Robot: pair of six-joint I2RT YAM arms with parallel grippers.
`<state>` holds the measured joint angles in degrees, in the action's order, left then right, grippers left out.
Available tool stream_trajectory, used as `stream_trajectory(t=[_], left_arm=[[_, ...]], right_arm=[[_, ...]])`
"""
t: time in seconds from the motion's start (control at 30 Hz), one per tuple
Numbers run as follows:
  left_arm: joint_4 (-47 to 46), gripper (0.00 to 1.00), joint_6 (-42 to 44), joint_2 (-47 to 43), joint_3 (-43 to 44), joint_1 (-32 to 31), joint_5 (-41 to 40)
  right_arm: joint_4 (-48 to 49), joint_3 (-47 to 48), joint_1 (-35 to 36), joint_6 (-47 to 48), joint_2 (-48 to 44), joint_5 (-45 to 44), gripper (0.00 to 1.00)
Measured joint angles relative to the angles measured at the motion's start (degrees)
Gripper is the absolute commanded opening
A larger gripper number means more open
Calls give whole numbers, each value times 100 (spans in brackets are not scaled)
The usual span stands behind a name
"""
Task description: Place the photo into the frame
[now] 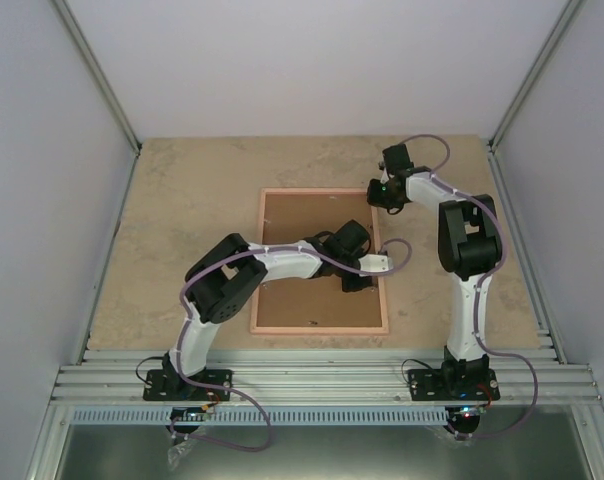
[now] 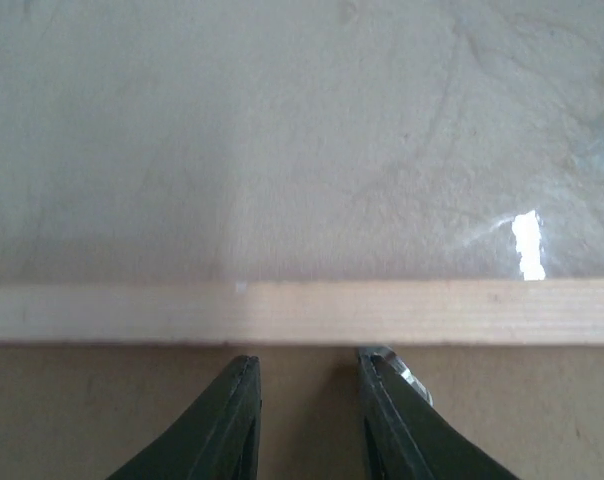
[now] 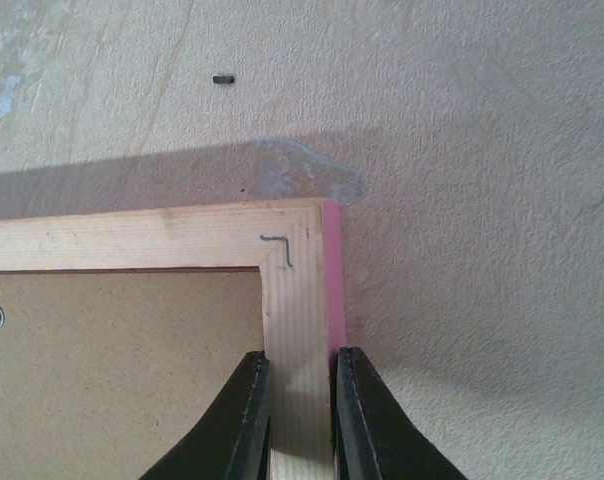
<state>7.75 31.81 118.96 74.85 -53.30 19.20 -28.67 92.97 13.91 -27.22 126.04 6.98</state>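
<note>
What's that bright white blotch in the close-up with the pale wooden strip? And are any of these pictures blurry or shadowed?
Left wrist view: the blotch is light glaring off the table, and the whole picture is soft. Right wrist view: sharper, with a grey shadow on the table beside the frame. Top external view: even light, only faint shadows.

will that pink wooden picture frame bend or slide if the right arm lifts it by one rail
Probably stiff: the pink-edged wooden rectangular frame shows solid grain and a stapled corner joint. Lifted by one rail between the right fingers, it would likely tilt, being large and flat. On the smooth stone-look tabletop it may slide easily.
</note>
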Motion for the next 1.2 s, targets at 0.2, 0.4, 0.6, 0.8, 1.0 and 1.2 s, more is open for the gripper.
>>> stream_trajectory(t=[0.2,0.4,0.6,0.8,1.0,1.2], left_arm=[[63,31,258,184,269,-79,98],[11,33,435,28,20,2,348],[-35,32,295,-382,-557,55,498],[-33,34,238,-507,-728,55,658],[-24,42,-74,-479,-551,120,780],[-52,51,-739,-1331,-977,857,892]], right_arm=[[70,-85,-15,-24,-42,13,0],[79,-155,-24,-61,-92,9,0],[81,-168,-28,-94,-98,7,0],[96,-192,-28,-94,-109,9,0],[160,-286,-46,46,-175,9,0],[50,-723,-315,435,-511,138,42]])
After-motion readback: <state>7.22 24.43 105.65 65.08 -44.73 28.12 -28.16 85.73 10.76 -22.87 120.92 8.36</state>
